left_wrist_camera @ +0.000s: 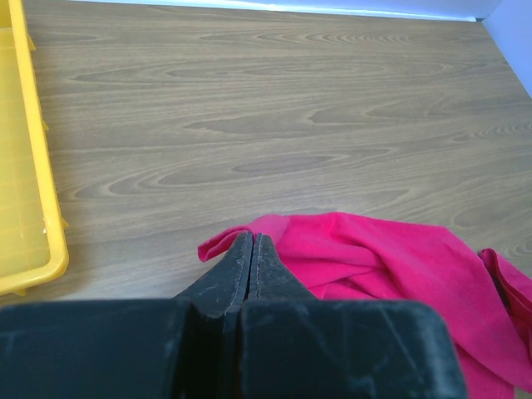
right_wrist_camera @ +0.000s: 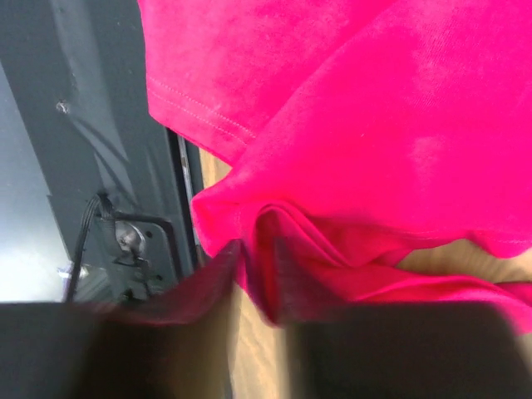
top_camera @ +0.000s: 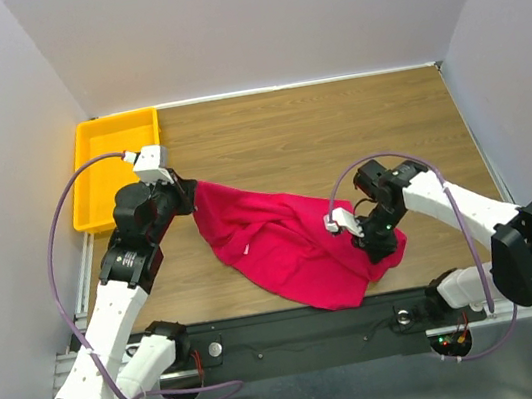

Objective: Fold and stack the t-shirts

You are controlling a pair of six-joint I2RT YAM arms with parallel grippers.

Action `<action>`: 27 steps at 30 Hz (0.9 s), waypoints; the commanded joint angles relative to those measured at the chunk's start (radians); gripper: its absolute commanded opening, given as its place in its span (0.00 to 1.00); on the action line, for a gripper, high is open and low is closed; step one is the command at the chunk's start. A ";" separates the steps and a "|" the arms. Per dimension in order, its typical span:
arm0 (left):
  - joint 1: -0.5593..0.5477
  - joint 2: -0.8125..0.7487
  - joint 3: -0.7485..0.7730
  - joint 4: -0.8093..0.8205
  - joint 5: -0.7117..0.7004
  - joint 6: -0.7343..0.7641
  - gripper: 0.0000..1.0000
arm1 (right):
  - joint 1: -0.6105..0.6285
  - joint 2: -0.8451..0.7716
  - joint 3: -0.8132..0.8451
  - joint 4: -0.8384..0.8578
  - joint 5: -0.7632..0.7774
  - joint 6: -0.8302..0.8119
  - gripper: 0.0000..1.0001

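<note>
1. Left gripper [left_wrist_camera: 252, 239]: fingers together, clamped on an edge of the crimson-red cotton t-shirt [top_camera: 283, 242].
2. Right gripper [right_wrist_camera: 253, 249]: fold between blurred fingers; cannot tell if clamped.
3. T-shirt lies between both grippers on the wooden counter [top_camera: 336, 128].

Wood-grain table [top_camera: 334, 118]: crumpled red t-shirt [top_camera: 284, 247] near front; yellow tray [top_camera: 92, 187] far-left corner.

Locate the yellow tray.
Top view: the yellow tray sits in the table's far left corner, just beyond the left gripper, apart from the shirt.
</note>
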 commanded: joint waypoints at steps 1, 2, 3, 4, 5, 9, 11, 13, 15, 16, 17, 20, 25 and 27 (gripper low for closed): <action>0.006 -0.014 0.017 0.057 -0.001 0.000 0.00 | 0.008 -0.036 0.007 0.015 -0.008 0.020 0.14; 0.007 -0.015 0.020 0.057 -0.004 0.000 0.00 | 0.007 -0.046 0.030 0.015 -0.009 0.027 0.01; 0.006 -0.017 0.022 0.055 -0.010 0.000 0.00 | 0.008 -0.056 0.051 0.018 0.011 0.037 0.01; 0.007 -0.020 0.033 0.051 -0.031 0.002 0.00 | 0.005 -0.081 0.074 0.041 0.029 0.078 0.01; 0.006 -0.023 0.042 0.047 -0.042 0.006 0.00 | -0.005 -0.095 0.101 0.062 0.054 0.106 0.01; 0.006 -0.046 0.089 0.028 -0.109 0.046 0.00 | -0.274 -0.137 0.298 0.160 0.101 0.197 0.01; 0.006 -0.052 0.117 0.012 -0.169 0.052 0.00 | -0.391 -0.140 0.338 0.203 0.092 0.211 0.01; 0.006 -0.060 0.131 0.004 -0.200 0.056 0.00 | -0.525 -0.151 0.346 0.243 0.089 0.231 0.01; 0.006 -0.080 0.129 0.014 -0.209 0.054 0.00 | -0.611 -0.171 0.323 0.259 0.051 0.254 0.01; 0.006 -0.089 0.122 0.029 -0.203 0.049 0.00 | -0.628 -0.183 0.293 0.271 0.039 0.260 0.01; 0.006 -0.109 0.116 0.040 -0.196 0.046 0.00 | -0.649 -0.215 0.271 0.286 0.038 0.270 0.01; 0.006 -0.143 0.097 0.087 -0.179 0.034 0.00 | -0.682 -0.273 0.231 0.375 0.055 0.341 0.01; 0.006 -0.241 0.094 0.176 -0.253 0.023 0.00 | -0.777 -0.352 0.256 0.606 0.133 0.519 0.01; 0.007 -0.249 0.109 0.190 -0.275 0.034 0.00 | -0.795 -0.330 0.321 0.636 0.129 0.556 0.01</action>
